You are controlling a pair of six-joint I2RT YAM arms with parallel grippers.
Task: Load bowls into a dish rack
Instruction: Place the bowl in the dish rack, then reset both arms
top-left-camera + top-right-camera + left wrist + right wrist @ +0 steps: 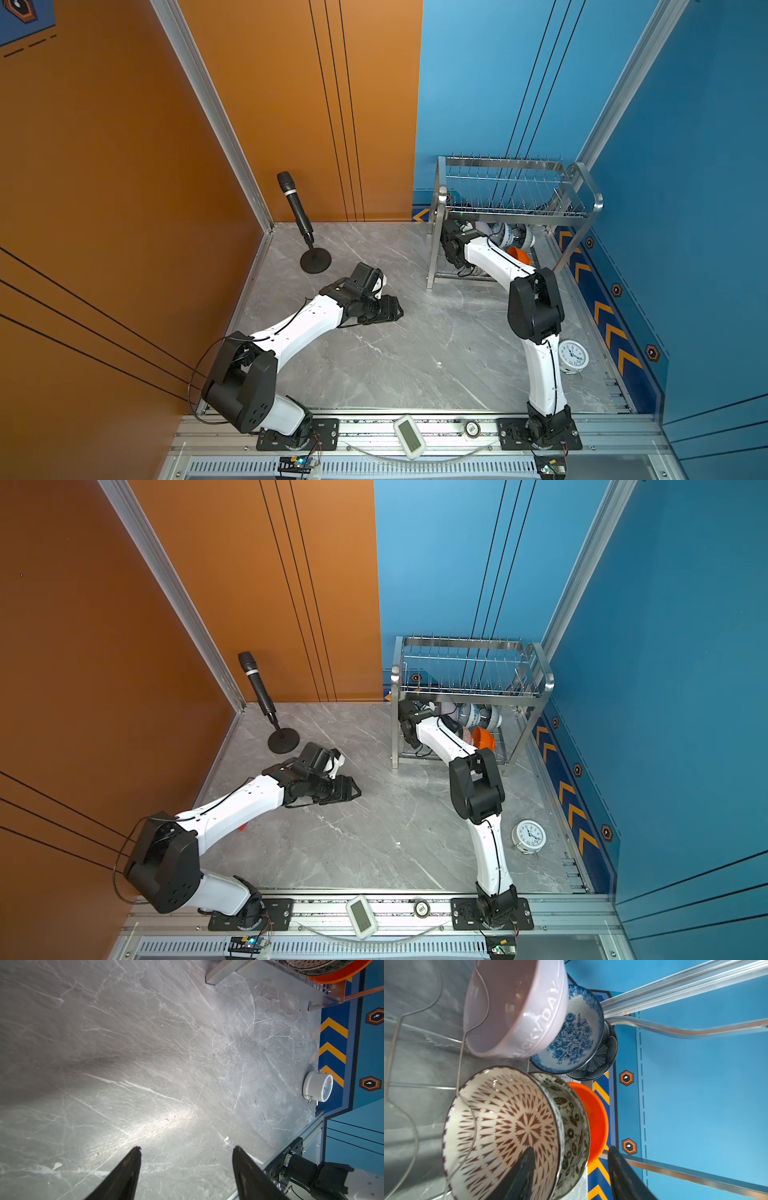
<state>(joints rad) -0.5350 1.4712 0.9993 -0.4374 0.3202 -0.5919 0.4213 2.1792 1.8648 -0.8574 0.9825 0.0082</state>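
- The dish rack (519, 215) stands at the far right corner of the worktop (415, 332). All six bowls sit on its lower tier, and no bowl is on the worktop in either top view.
- In the right wrist view the bowls stand on edge in two rows, their open mouths turned towards the camera.
  - One row is the pale lilac bowl (512, 1012), the blue-and-white floral bowl (575, 1041) and the dark blue petal-shaped bowl (604, 1059).
  - The other is the lattice-patterned bowl (508, 1122), the leaf-patterned bowl (571, 1122) and the orange bowl (596, 1118).
- The right end effector (570, 1148) is inside the lower tier, under the upper shelf, and is released.
  - One finger crosses the lattice bowl's inside and the other stands past the orange bowl's rim.
  - Whether either finger touches a bowl I cannot tell.
- That row lies straight ahead of the right end effector, so I judge the safe way out is back along the arm's own line, through the rack's open front.
- The left end effector (187, 1148) is spread, empty and low over bare worktop, well apart from the rack. The right arm is far nearer.
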